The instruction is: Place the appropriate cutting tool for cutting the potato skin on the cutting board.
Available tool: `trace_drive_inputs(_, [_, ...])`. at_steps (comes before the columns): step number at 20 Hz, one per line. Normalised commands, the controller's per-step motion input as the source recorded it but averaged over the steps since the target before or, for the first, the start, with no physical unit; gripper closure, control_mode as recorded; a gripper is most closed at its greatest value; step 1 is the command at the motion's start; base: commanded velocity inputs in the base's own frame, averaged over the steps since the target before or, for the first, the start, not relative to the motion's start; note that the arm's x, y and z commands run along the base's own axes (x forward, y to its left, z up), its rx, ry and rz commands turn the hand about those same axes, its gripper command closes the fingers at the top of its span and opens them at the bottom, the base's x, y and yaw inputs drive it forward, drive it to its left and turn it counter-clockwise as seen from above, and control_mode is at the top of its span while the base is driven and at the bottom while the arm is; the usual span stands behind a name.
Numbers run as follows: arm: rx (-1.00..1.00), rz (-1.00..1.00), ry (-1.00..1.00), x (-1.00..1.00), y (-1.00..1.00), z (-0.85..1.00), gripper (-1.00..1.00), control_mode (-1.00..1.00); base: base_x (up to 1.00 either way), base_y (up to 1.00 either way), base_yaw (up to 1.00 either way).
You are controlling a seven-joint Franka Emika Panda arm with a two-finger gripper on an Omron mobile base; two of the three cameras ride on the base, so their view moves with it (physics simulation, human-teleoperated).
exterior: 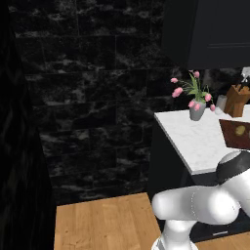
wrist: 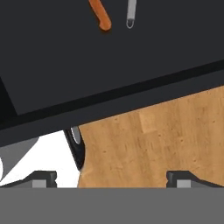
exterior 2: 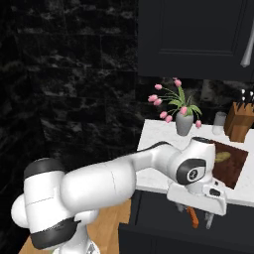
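cutting board (exterior 2: 233, 166) partly behind arm

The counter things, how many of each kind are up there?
Flower vase: 1
Knife block: 1
Small grey canister: 1
Cutting board: 1
Potato: 1
Total: 5

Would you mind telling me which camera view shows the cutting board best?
The right base view: the cutting board lies on the white counter with most of its dark reddish-brown top visible and the potato on it. The left base view catches only its near part, cropped at the frame's right edge.
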Motion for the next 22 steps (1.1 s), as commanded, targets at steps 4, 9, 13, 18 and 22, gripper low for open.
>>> trace_drive_inputs(4, [0.00, 0.00, 0.00, -0.05, -0.94, -0.38, -1.00, -1.00, 0.00, 0.00, 0.00])
trace_drive_inputs(9, [0.00, 0.00, 0.00, 0.37, -0.56, -0.45, -1.00, -1.00, 0.00, 0.00, 0.00])
trace_drive_inputs(13, [0.00, 0.00, -0.18, 0.06, -0.03, -0.40, -1.00, -1.00, 0.00, 0.00, 0.00])
trace_drive_inputs(18, [0.00, 0.00, -0.12, 0.15, -0.01, -0.45, -1.00, -1.00, 0.00, 0.00, 0.00])
trace_drive_inputs(22, [0.00, 0.00, -0.04, 0.28, 0.00, -0.39, -1.00, -1.00, 0.00, 0.00, 0.00])
